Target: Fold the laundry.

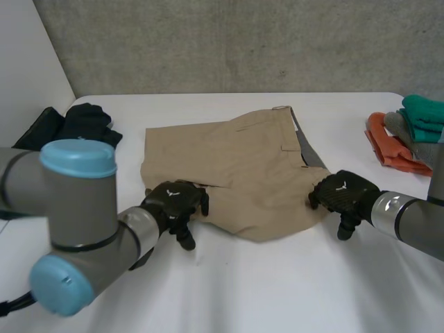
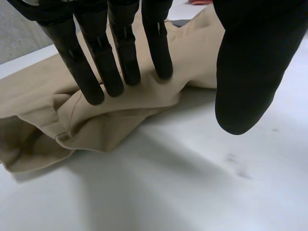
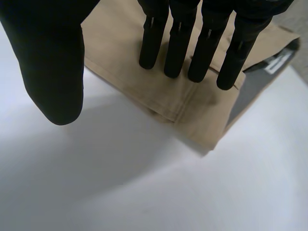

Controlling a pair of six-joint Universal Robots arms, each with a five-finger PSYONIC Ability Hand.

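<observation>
The left hand (image 1: 177, 203) rests straight fingers (image 2: 91, 72) on the tan fabric trousers (image 1: 243, 163), which spread from it to the right hand (image 1: 345, 194), flat-fingered on the opposite edge. Folded roughly in half but bunched beneath the left hand, they likely need 1 more fold.

There are two hands, the left hand (image 1: 173, 205) and the right hand (image 1: 345, 194), with one beige garment (image 1: 243, 173) between them. One black heap (image 1: 83, 125) lies beyond the left hand, and three stacked cloths (image 1: 406, 132) lie beyond the right hand.
</observation>
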